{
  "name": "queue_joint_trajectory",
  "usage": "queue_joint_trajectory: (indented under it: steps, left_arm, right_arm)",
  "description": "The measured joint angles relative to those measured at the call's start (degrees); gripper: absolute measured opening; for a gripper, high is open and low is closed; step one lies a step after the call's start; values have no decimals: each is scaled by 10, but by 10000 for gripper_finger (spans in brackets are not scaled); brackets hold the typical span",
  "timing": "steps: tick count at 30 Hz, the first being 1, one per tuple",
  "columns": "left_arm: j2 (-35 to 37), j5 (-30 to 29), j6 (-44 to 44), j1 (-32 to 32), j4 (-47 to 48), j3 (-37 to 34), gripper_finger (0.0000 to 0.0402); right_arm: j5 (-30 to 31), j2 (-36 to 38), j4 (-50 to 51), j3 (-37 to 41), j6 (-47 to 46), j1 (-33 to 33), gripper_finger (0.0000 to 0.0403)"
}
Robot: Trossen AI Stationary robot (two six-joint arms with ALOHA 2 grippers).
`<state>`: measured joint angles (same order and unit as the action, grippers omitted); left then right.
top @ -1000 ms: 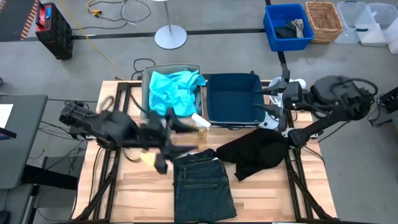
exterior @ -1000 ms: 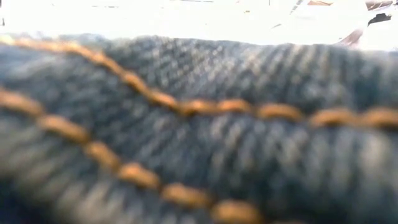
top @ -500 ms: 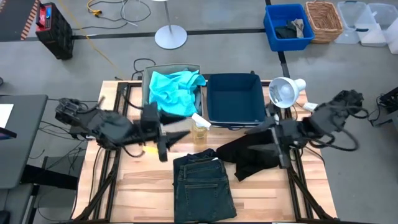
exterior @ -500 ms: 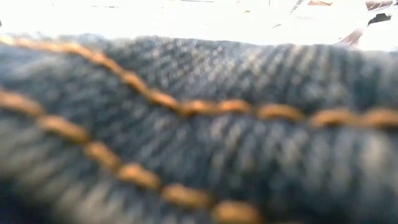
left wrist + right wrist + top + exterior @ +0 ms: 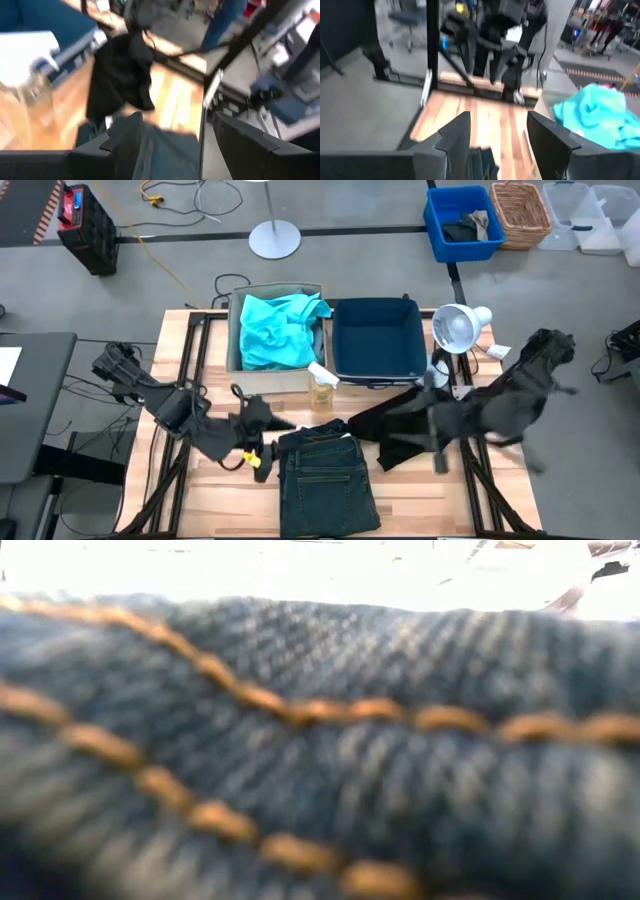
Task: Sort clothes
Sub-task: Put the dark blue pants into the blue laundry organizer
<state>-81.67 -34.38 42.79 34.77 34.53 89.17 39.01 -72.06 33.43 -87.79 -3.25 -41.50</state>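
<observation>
The dark indigo jeans (image 5: pixel 327 478) lie flat on the table (image 5: pixel 420 490); the left gripper (image 5: pixel 258 442) hangs wide just beside their waistband, the right gripper (image 5: pixel 436 442) wide over the black garment (image 5: pixel 400 425), the turquoise top (image 5: pixel 277 328) in the beige box (image 5: pixel 234 330) beyond the jeans

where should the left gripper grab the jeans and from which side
Grip the waistband corner of the jeans nearest the left gripper, coming down from the left. They lie flat, waistband toward the boxes, and that corner is bare, clear of the black garment.

wooden table (image 5: pixel 200 480), jeans (image 5: pixel 325 485), black garment (image 5: pixel 405 425), two fabric boxes (image 5: pixel 375 340)
</observation>
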Motion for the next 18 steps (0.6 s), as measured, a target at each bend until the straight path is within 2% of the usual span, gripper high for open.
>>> queue_joint_trajectory:
  steps: [7, 12, 18]
  left_arm:
    - [-3, 7, 19, 43, 11, -40, 238]
    - [-10, 23, 65, 52, 1, -67, 238]
    - [-10, 35, 49, 63, 1, -98, 238]
  right_arm:
    - [0, -91, 16, 0, -122, -4, 207]
    - [-2, -144, 79, 0, -247, -32, 207]
    - [-3, -182, 174, 0, -413, -72, 207]
